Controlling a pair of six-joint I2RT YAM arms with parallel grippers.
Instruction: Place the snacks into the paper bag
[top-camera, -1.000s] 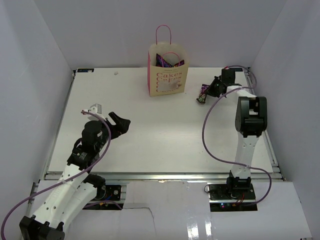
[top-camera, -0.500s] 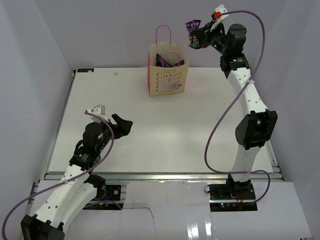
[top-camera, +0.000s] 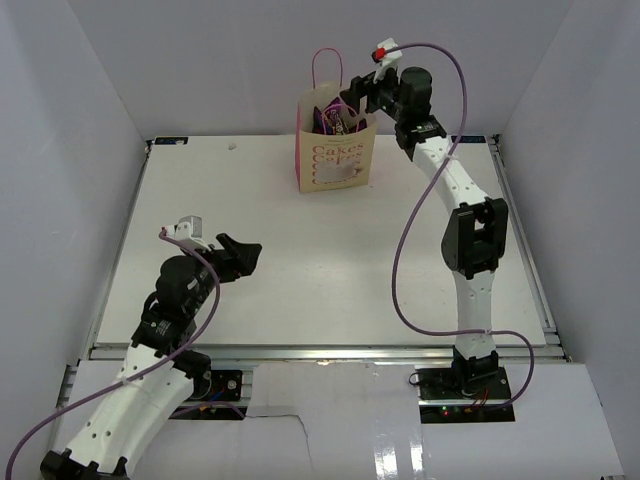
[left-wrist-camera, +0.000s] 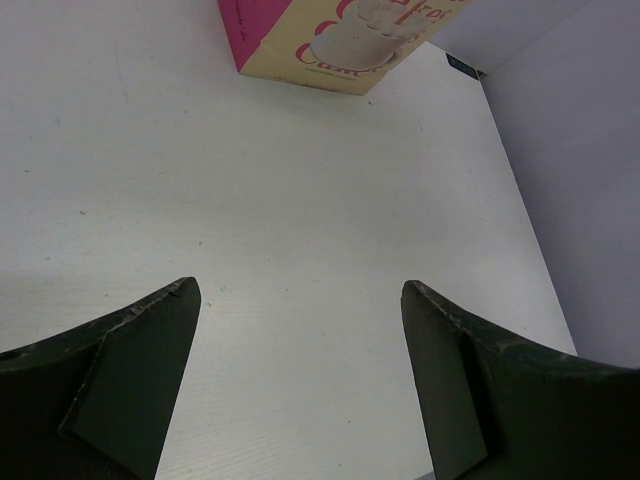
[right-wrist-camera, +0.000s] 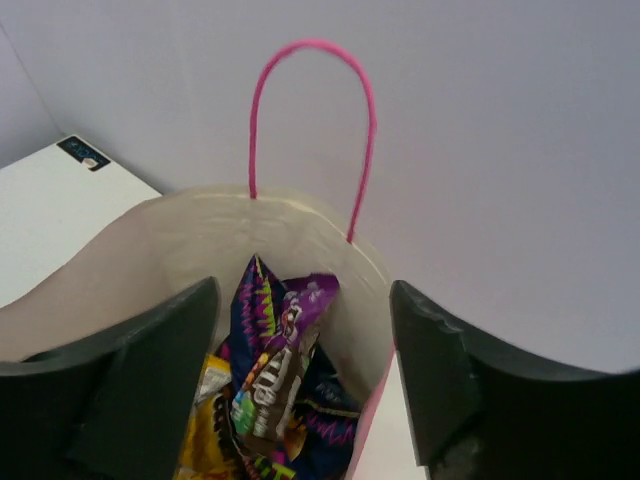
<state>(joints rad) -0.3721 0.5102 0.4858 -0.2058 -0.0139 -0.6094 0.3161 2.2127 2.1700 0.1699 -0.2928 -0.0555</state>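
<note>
the right gripper (top-camera: 352, 103) has swung left over the paper bag (top-camera: 335, 165) at the far centre, jaws spread, gripping nothing; the candy bar (right-wrist-camera: 272, 372) lies inside it. left gripper (top-camera: 243, 255), near left, gapes empty.

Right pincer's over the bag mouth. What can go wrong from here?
1. The right pincer hangs open at the mouth of the paper bag, close to its rim and the pink handle. Pulling out could snag either and tip the bag.
2. The candy bar stands propped against the chip bag, between the fingers. A finger might drag it back out.
3. The left pincer is open and far off, so nothing steadies the bag.
</note>
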